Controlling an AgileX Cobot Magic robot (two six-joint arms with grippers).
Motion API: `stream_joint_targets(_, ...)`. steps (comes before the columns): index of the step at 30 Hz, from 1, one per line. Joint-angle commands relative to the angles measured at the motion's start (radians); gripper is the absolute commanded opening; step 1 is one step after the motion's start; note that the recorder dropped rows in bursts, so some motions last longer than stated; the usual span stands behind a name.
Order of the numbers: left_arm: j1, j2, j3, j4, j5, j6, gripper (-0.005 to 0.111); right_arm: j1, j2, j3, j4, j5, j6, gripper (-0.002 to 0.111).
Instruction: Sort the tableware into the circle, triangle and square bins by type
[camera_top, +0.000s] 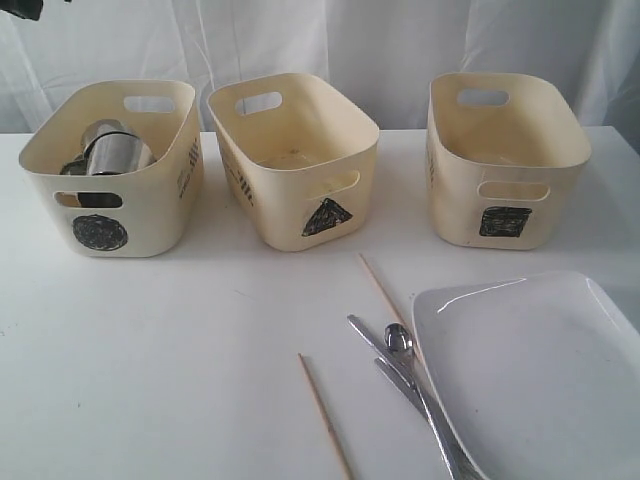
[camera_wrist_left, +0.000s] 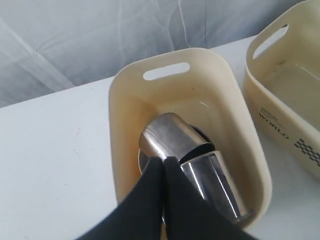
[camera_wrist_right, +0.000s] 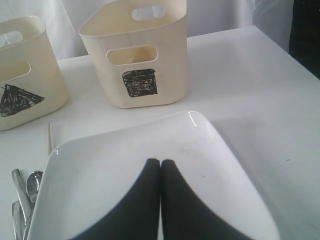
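Two steel mugs (camera_top: 115, 152), shiny and tipped over, are found in the circle bin (camera_top: 150, 225) near the table's (camera_top: 150, 350) far left corner; round vessels are judged to be grouped there. The left gripper (camera_wrist_left: 164, 161) is held over them, pressed closed, nothing gripped. The right gripper (camera_wrist_right: 160, 162), likewise closed and empty, is poised above the plate (camera_top: 540, 370) at the near right corner. The plate is white, glossy and rounded-square. Steel cutlery (camera_top: 405, 380) and chopsticks (camera_top: 325, 415) are noted unsorted beside it.

Matt cream plastic tubs (camera_top: 150, 220), mirror-bright steel mugs (camera_wrist_left: 172, 137), glossy white plate (camera_top: 540, 370) (glazed, seemingly), bare wooden chopsticks (camera_top: 325, 415)
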Motion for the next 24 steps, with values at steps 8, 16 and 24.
stream_joint_targets(8, 0.001, -0.392, 0.499, -0.004, -0.191, -0.157, 0.000, -0.001, -0.006, 0.002, -0.003, -0.007, 0.001, 0.000)
stream_joint_targets(16, 0.001, -0.956, 1.189, 0.007, -0.567, -0.263, 0.000, -0.001, -0.006, 0.002, -0.003, -0.007, 0.001, 0.000)
stream_joint_targets(24, 0.001, -1.001, 1.458, -0.123, -0.378, -0.446, 0.000, -0.001, -0.006, 0.002, -0.003, -0.007, 0.001, 0.000)
